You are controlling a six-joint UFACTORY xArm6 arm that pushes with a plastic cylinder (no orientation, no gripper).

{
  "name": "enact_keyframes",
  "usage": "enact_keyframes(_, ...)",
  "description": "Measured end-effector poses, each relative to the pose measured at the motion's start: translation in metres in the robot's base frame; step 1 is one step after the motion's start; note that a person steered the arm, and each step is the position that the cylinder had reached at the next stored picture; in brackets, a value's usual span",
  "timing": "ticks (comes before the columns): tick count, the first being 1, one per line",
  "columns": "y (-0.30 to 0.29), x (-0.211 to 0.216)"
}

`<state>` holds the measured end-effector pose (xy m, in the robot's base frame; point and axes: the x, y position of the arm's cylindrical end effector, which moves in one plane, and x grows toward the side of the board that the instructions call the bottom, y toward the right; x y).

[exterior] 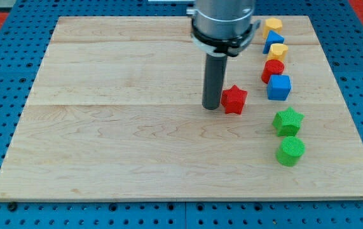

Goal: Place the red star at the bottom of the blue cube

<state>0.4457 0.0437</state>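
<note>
Starting nearest the view's bottom, a green cylinder point(290, 151) sits on the wooden board point(117, 152), with a green star point(288, 121) just above it. Further up, my tip point(212, 107), a plain rod with nothing to open or close, holds nothing and stands against the left side of the red star point(234, 99). That star lies left of and slightly below the blue cube point(279, 87). Beyond the cube, a column runs toward the top: red cylinder point(273, 69), yellow block point(277, 51), blue block point(273, 41), yellow block point(272, 26).
</note>
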Motion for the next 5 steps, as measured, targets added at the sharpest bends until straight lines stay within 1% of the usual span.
enact_keyframes(1, 0.026, 0.000)
enact_keyframes(2, 0.004, -0.010)
enact_keyframes(3, 0.019, -0.027)
enact_keyframes(4, 0.078, -0.009)
enact_keyframes(5, 0.076, -0.003)
